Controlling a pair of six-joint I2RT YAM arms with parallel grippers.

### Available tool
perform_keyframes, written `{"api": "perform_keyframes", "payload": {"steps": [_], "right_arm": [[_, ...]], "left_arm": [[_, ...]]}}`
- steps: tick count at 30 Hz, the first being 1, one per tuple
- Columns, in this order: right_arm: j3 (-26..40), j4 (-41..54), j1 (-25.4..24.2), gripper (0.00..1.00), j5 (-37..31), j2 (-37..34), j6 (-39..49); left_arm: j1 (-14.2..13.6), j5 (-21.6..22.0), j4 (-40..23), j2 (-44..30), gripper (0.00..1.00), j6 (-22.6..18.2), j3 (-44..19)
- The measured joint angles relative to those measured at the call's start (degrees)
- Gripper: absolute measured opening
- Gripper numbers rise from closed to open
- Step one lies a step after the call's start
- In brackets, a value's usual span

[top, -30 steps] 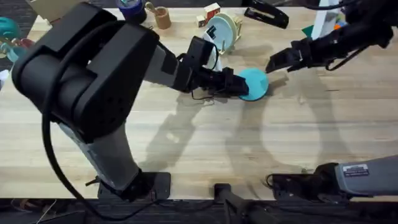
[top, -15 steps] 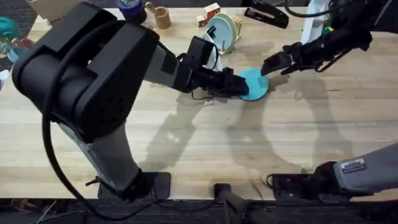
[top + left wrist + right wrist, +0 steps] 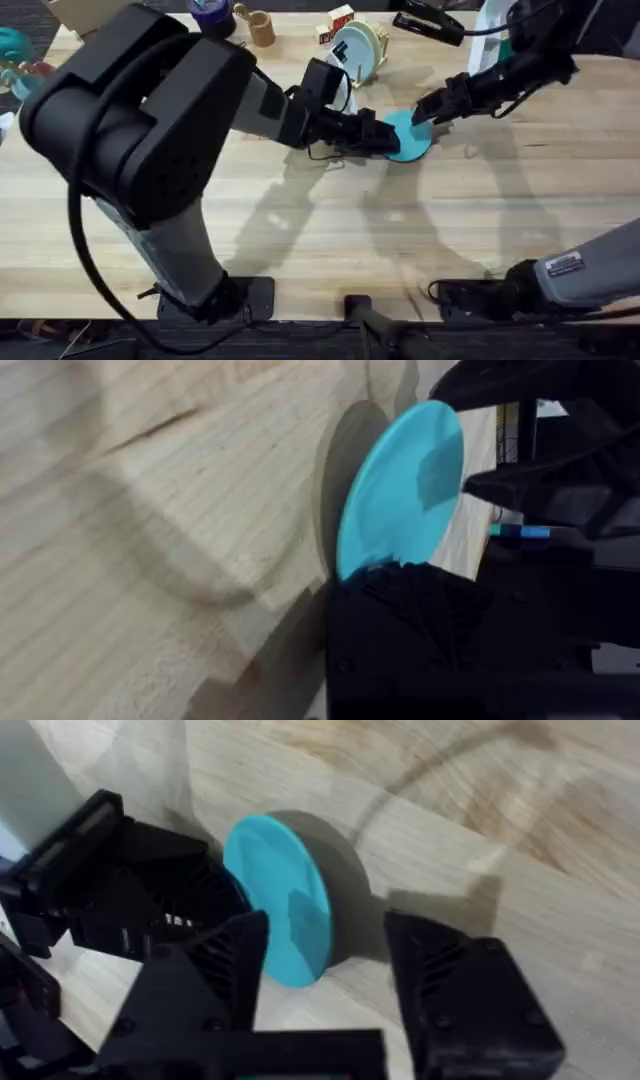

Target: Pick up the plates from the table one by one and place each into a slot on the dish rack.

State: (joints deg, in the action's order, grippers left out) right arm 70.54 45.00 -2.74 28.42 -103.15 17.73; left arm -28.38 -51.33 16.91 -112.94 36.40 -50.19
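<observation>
A teal plate [image 3: 410, 135] stands tilted up off the table [image 3: 300, 230] near the back middle. My left gripper [image 3: 386, 138] is shut on its near-left edge, and the plate [image 3: 400, 485] rises from the black fingers [image 3: 400, 595]. My right gripper [image 3: 422, 108] is open at the plate's far right rim, and in its wrist view the gripper [image 3: 330, 990] has a finger on each side of the plate [image 3: 280, 905]. Behind the left arm, a pale blue plate [image 3: 352, 50] stands upright in the dish rack [image 3: 362, 72].
A cream plate [image 3: 374, 42] stands behind the pale blue one. Along the back edge are a black stapler [image 3: 428, 22], small boxes [image 3: 336, 22] and a wooden cup [image 3: 262, 28]. The left arm's large upper link [image 3: 140, 120] looms over the table's left half.
My right gripper has moved left and closer to the teal plate's far rim. The left arm and the plate have stayed put.
</observation>
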Motion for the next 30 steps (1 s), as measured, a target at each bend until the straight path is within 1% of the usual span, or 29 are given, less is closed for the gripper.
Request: {"api": "perform_keyframes", "payload": {"steps": [1, 3, 14, 15, 17, 21, 23, 24, 30], "right_arm": [[0.0, -0.03, 0.09, 0.65, 0.03, -0.09, -0.01], [0.0, -0.17, 0.27, 0.634, 0.16, -0.22, 0.0], [0.0, -0.53, 1.82, 0.604, 0.68, -3.14, -0.12], [0.0, -0.69, 1.87, 0.57, 1.1, -3.26, -0.15], [0.0, -1.14, 1.92, 0.418, 2.1, -3.34, -0.14], [0.0, -1.13, 1.92, 0.183, 3.39, -3.34, -0.13], [0.03, -0.78, 1.45, 0.063, 5.13, -3.15, -0.37], [0.09, -0.46, 1.22, 0.043, 5.97, -2.9, -0.46], [0.07, -0.36, 1.17, 0.039, 6.58, -2.75, -0.54]], "left_arm": [[0.0, 0.0, 0.0, 0.0, 0.04, 0.0, 0.0], [0.0, 0.0, 0.0, 0.01, 0.04, 0.0, 0.0], [0.0, 0.0, 0.0, -0.01, 0.041, 0.0, 0.0], [0.0, 0.0, 0.0, 0.01, 0.04, 0.0, 0.0], [0.0, 0.0, 0.0, -0.01, 0.041, 0.0, 0.0], [0.0, 0.0, 0.0, 0.0, 0.04, 0.0, 0.0], [0.0, -0.01, -0.01, 0.01, 0.04, -0.01, 0.0], [0.02, -0.07, -0.02, 0.01, 0.041, -0.04, 0.0], [0.02, -0.3, -0.02, -0.05, 0.04, -0.21, 0.0]]}}
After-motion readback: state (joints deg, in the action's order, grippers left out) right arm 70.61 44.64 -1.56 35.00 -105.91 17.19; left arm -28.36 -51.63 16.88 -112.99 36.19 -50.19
